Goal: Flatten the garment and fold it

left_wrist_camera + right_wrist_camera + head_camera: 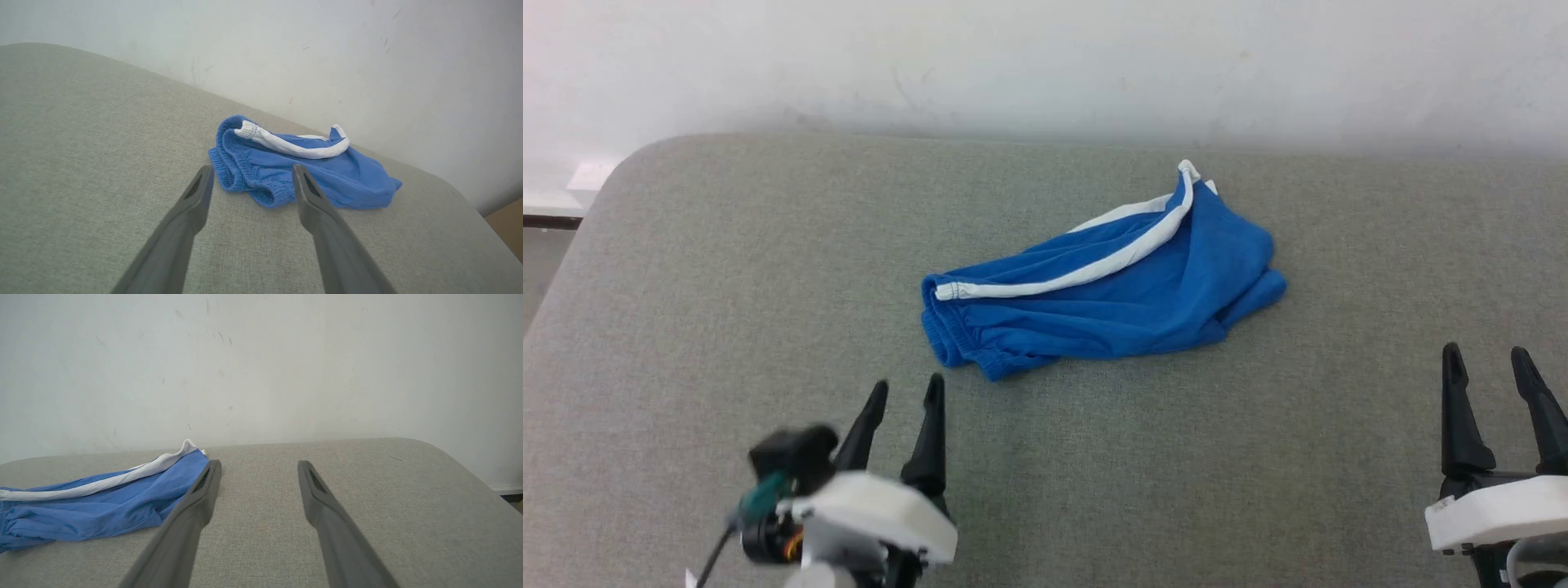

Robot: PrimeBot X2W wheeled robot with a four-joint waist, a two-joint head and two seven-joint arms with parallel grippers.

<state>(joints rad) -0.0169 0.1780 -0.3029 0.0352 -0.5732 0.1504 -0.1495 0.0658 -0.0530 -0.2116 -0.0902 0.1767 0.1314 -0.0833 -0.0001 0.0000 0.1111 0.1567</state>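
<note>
- Head view: the garment, bright blue with a white trim band, lies crumpled at mid-surface. Its long axis runs from a gathered elastic end at the near left to a raised tip at the far right. The left tool stands wide and empty, near the elastic end. The right tool is also wide and empty, well apart from the garment.
- Left wrist view: the left tool is spread wide, and the garment shows its elastic end between the tips.
- Right wrist view: the right tool is wide open over bare surface. The garment lies to its left, its tip towards the wall.
</note>
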